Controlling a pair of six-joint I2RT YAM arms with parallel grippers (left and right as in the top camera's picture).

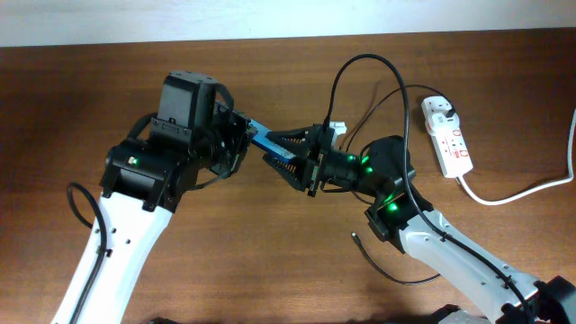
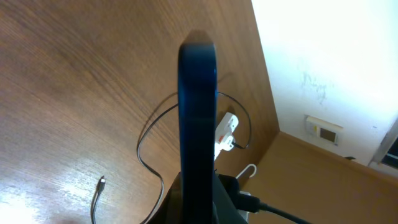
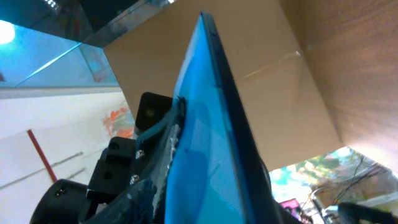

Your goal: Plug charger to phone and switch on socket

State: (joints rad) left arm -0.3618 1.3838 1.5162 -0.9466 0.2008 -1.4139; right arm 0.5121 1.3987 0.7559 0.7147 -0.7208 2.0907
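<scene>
— What is the left hand [image 1: 241, 142] doing?

— It is clenched on one end of the phone [image 1: 262, 141] and carries it above the desk [image 1: 225, 261]. The phone is tilted, so from overhead only a thin blue sliver shows. In the left wrist view it runs edge-on up the middle as a dark blue bar.

— And the right hand [image 1: 286, 155]?

— It faces the left one from the opposite side, with the phone's free end between its black jaws. I cannot tell whether they press on the phone or stand just off it. The right wrist view shows only the bright blue screen slanting across, very close, with the left hand's black body behind it.

— So the two hands meet?

— Nearly. They are over the middle of the desk, with the phone bridging them.

— Where is the charger [image 2: 138, 148]?

— On the desk, apart from both hands. Its thin black cable lies in loose curves. The connector tip [image 1: 355, 236] lies free on the wood, just below the right arm in the overhead view.

— And the socket [image 1: 447, 135]?

— It lies flat on the desk at the far right, well apart from the phone. It is a white strip with red marks at its switches, which are too small to tell whether they are on. Its thick white cord [image 1: 513, 193] leaves the near end and curves away to the right edge.
</scene>
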